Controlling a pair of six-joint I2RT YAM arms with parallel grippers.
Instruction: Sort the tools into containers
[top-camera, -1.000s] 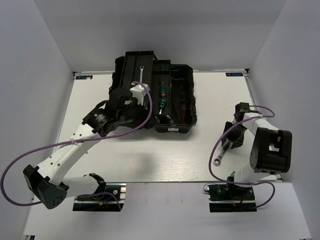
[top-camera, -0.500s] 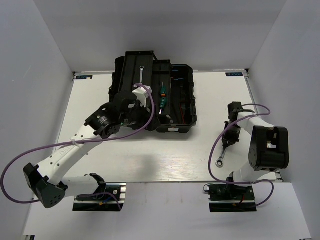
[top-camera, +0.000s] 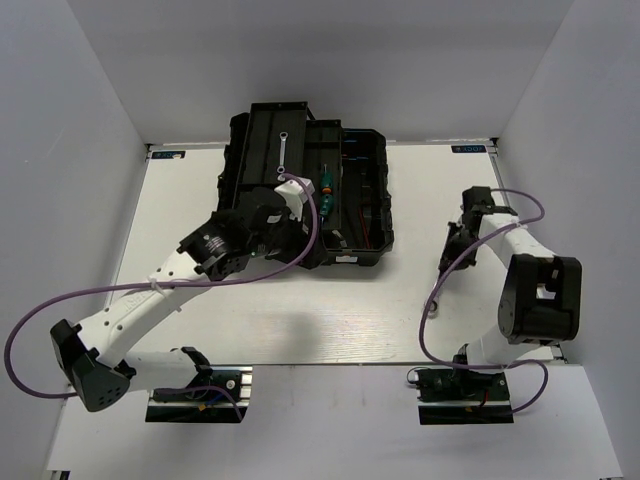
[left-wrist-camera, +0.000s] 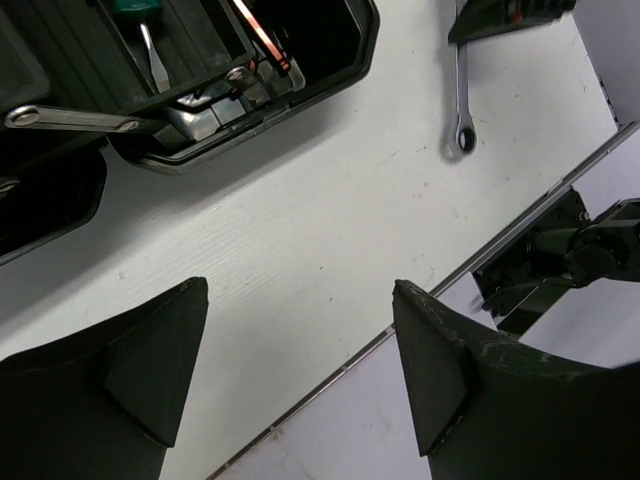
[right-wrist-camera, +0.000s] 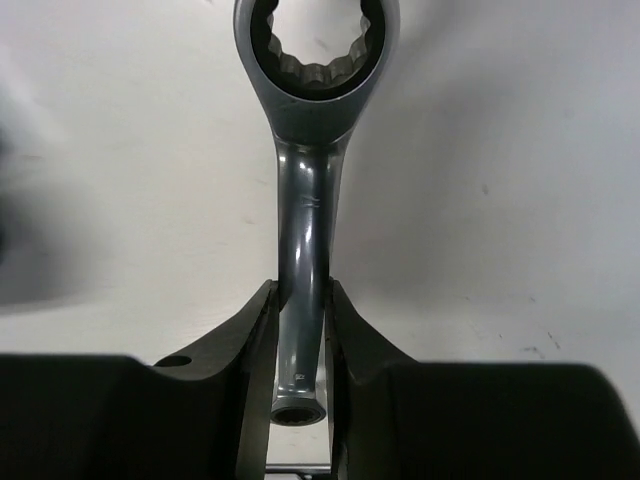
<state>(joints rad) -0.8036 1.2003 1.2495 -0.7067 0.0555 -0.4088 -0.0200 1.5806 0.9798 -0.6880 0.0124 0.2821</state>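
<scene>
Right jaws pinch the larger wrench (right-wrist-camera: 305, 230) by its shank end; left jaws spread, empty.
Wrench sits well right of the toolbox (top-camera: 350, 257); gripped off-centre, its ring head could swing or slip free.

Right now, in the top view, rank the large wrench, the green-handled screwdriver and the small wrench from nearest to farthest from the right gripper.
1. large wrench: clamped between the fingers of the right gripper, at the right of the scene.
2. green-handled screwdriver: inside the black toolbox, towards the middle.
3. small wrench: in the toolbox's back-left tray, farthest off.
</scene>
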